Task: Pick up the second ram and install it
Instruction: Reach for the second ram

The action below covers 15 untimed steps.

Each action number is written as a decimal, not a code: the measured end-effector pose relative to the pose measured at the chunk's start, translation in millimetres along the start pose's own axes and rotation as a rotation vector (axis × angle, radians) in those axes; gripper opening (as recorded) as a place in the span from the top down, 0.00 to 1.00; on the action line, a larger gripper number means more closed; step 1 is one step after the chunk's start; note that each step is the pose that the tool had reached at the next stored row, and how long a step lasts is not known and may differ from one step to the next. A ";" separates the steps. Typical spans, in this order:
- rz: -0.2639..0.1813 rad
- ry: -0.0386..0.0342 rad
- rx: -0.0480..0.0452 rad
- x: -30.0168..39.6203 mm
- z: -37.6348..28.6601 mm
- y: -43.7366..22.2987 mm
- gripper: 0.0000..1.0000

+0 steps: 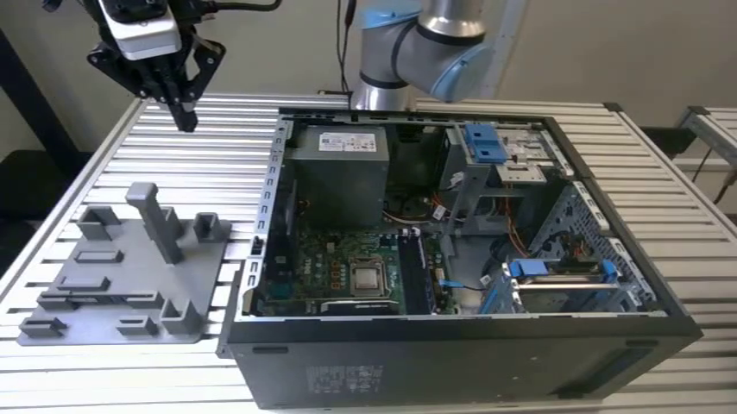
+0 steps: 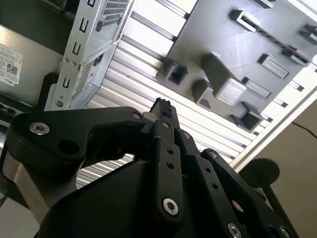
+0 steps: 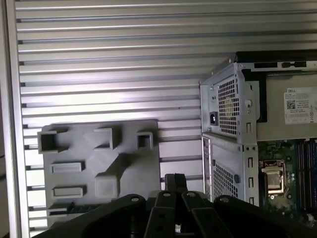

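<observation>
The gripper (image 1: 185, 116) hangs high over the slatted aluminium table (image 1: 230, 155), at the far side toward the exterior view's left. It is well apart from both the grey holder plate (image 1: 127, 263) and the open computer case (image 1: 461, 349). Its fingers look pressed together into a single tip with nothing between them, and this shows in both wrist views (image 2: 161, 106) (image 3: 174, 179), so it carries no load. The height seems chosen to keep it clear of the upright post (image 1: 161, 224) on the plate and of the case wall. What appears to be the second ram (image 3: 67, 209) is a dark, narrow strip standing on its long edge in a long slot along one edge of the holder plate; the second wrist view (image 2: 270, 32) shows it too. The moulded slot probably holds the stick at a known spot and angle so the fingers can close on its flat sides. The case lies on its side with its opening upward, which leaves the motherboard (image 1: 334, 267) and its memory slots (image 1: 420, 276) reachable from above. Judged from this, the pick is not yet made.
</observation>
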State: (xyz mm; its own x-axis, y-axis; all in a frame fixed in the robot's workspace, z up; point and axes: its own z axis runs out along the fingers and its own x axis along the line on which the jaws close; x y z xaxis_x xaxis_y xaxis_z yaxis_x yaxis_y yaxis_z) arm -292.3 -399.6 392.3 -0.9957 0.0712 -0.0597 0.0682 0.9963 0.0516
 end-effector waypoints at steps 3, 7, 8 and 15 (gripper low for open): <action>0.000 -0.0028 -0.0002 10.3 -0.7 -0.7 0.89; 0.000 -0.0067 -0.0004 24.2 -1.6 -1.7 0.89; 0.000 -0.0077 -0.0006 27.5 -1.7 -1.9 0.89; -0.001 -0.0158 -0.0011 54.6 -3.5 -4.0 0.89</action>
State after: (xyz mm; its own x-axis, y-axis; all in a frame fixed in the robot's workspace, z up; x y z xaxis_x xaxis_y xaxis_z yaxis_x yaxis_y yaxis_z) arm -347.1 -399.9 392.3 -0.9946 0.0711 -0.0754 0.0673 0.9963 0.0526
